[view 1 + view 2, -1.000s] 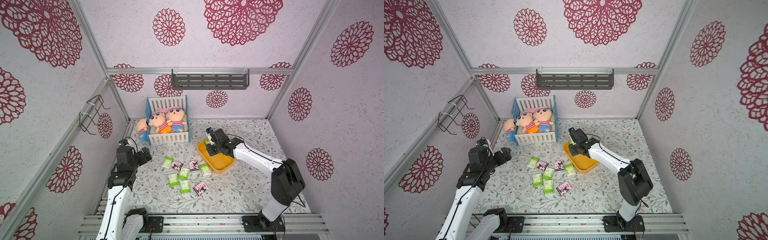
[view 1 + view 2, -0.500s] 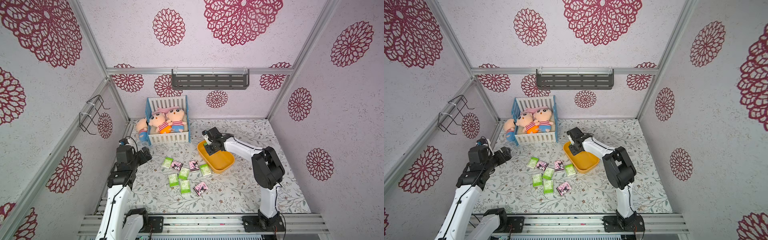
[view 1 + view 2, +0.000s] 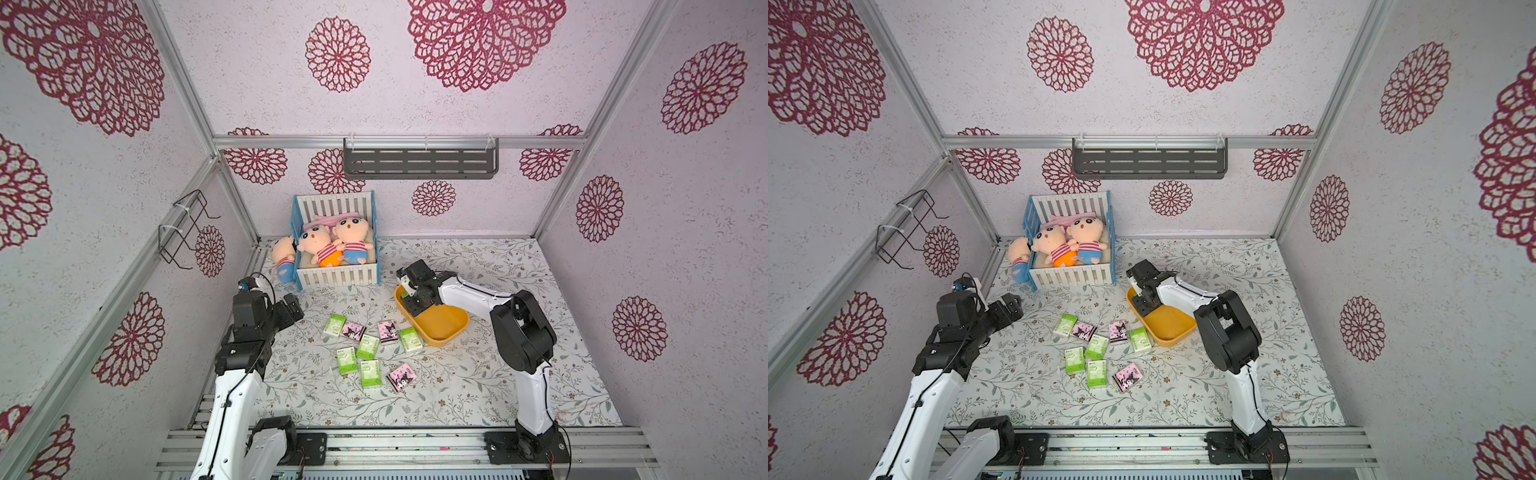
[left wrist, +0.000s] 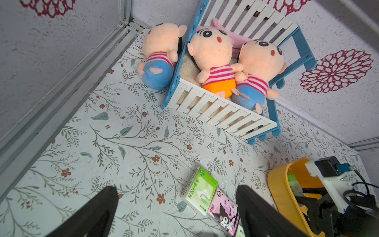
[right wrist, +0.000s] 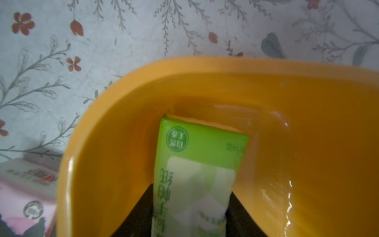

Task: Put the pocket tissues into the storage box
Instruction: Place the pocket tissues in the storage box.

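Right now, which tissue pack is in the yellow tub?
The green pack pinched in the right claw, its end down in a corner of the tub. The other packs lie on the table.

A lab test booth dressed as a home: aluminium frame [image 3: 282, 142], flower-papered wall panels [image 3: 395, 108], a robot arm [image 3: 534, 395] bolted to a base rail [image 3: 415, 446]

The table [image 3: 478, 390] is open in front; pocket tissues [image 3: 368, 346] crowd the middle; the doll crate [image 3: 338, 276] blocks the back.
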Available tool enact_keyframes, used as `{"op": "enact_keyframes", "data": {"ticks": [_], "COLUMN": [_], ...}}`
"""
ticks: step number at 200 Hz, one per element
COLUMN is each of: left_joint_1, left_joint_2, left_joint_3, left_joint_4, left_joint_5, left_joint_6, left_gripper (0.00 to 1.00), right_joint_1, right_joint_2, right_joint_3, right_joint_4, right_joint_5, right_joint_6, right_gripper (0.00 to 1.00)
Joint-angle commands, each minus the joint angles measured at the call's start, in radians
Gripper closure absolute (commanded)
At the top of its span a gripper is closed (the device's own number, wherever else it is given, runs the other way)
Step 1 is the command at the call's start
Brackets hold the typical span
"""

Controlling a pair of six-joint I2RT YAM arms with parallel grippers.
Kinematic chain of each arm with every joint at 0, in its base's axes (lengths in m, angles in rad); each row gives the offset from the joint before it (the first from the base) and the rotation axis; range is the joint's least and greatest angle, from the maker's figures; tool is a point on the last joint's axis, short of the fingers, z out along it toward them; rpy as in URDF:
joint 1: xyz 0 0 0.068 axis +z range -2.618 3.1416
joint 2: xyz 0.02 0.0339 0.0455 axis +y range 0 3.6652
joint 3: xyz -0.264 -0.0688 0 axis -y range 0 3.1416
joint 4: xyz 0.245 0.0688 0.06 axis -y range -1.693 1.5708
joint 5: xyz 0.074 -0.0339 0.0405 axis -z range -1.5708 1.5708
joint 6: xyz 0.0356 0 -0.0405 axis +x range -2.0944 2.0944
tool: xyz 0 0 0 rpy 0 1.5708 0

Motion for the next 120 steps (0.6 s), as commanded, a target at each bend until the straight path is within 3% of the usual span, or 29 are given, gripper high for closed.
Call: {"op": "enact_keyframes", "data": {"ticks": [1, 13, 35, 45, 120], "left_joint_1": [-0.006, -0.007, -0.006, -0.007, -0.006], "left_joint_2": [-0.002, -0.001, 0.005, 0.008, 0.009], "left_joint_3": [0.005, 0.006, 0.007, 0.01, 0.02], "left_joint_4": [-0.017, -0.019, -0.016, -0.016, -0.018], "left_joint_5": [-0.01, -0.012, -0.009, -0.007, 0.001], "left_joint_6": [0.021, 0.024, 0.025, 0.024, 0.022], "left_gripper": [0.03, 0.03, 0.03, 0.03, 0.03], "right_joint_1": [0.002, 0.002, 0.004, 0.004, -0.004], "right_joint_2": [-0.004, -0.003, 0.001, 0.001, -0.124], "right_joint_3": [0.044, 0.043, 0.044, 0.042, 0.085], "right_joint_4": [0.002, 0.002, 0.0, -0.001, 0.002], "right_joint_5": [0.004, -0.002, 0.0, 0.0, 0.055], "right_joint_6": [-0.021, -0.021, -0.019, -0.02, 0.0], "right_gripper": [0.49, 0.45, 0.24, 0.19, 0.16]}}
